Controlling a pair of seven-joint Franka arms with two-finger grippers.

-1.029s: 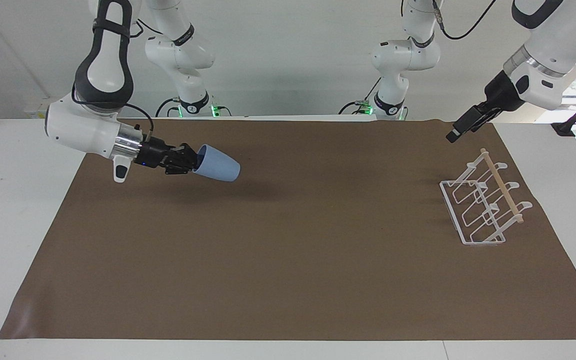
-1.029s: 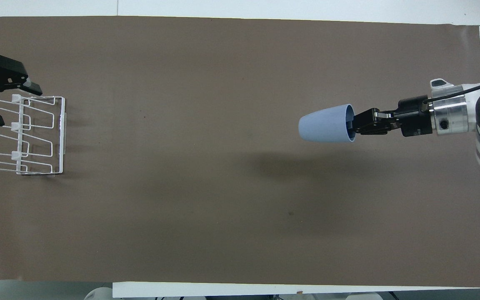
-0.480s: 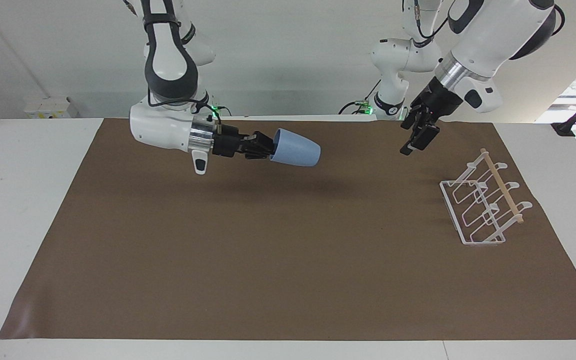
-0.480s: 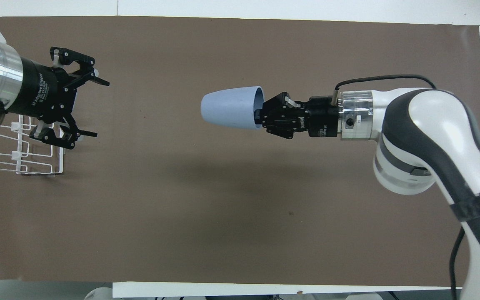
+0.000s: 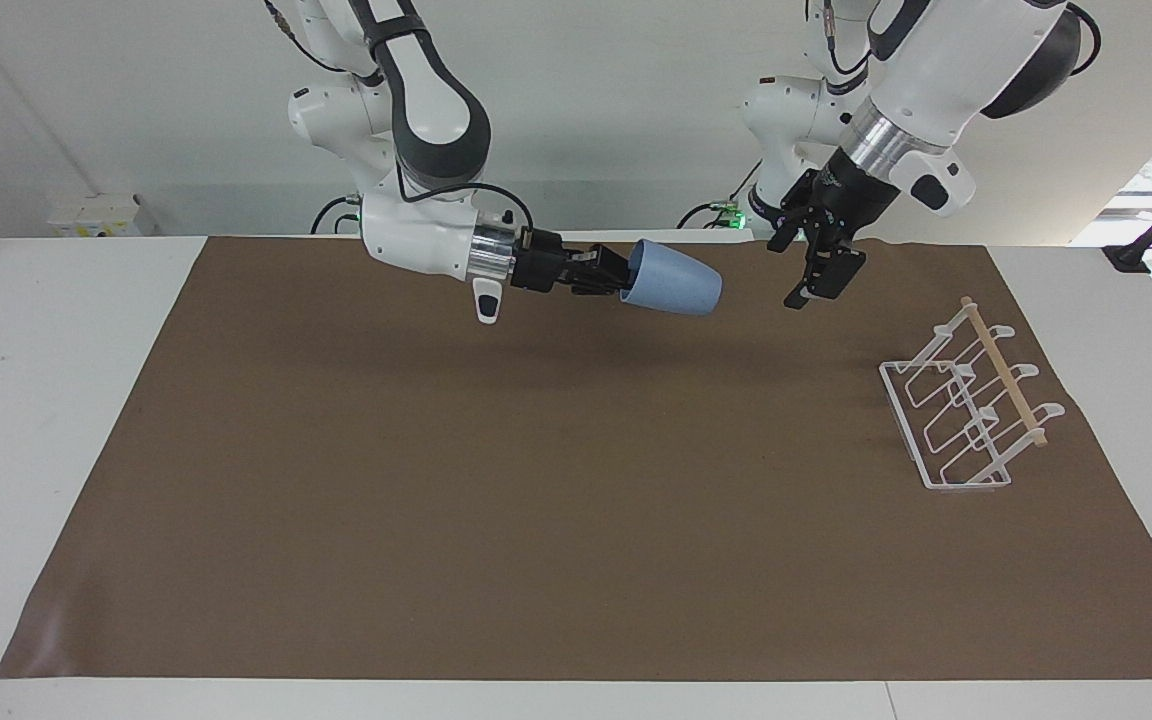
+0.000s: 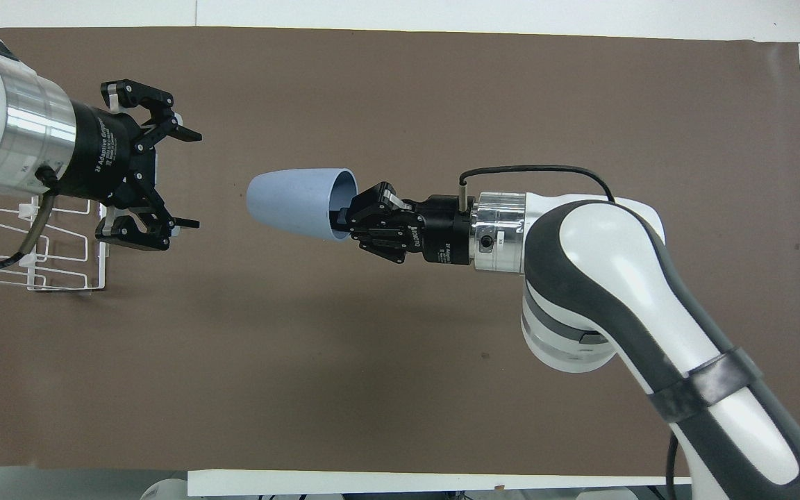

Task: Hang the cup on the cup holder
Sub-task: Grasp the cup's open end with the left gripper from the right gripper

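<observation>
Your right gripper point(image 5: 618, 276) grips the cup point(image 5: 676, 280) by its rim, one finger inside the mouth, and carries it on its side in the air over the brown mat point(image 5: 536, 500) — upper centre of the facing view, left of centre in the overhead view. The cup's base points toward your left gripper point(image 5: 816, 275), which hangs spread wide and holding nothing, a short gap away, at the upper right of the facing view. The cup holder point(image 5: 971, 410) stands on the mat at the right edge of the facing view — in the overhead view it sits at the left edge, partly under your left arm.
</observation>
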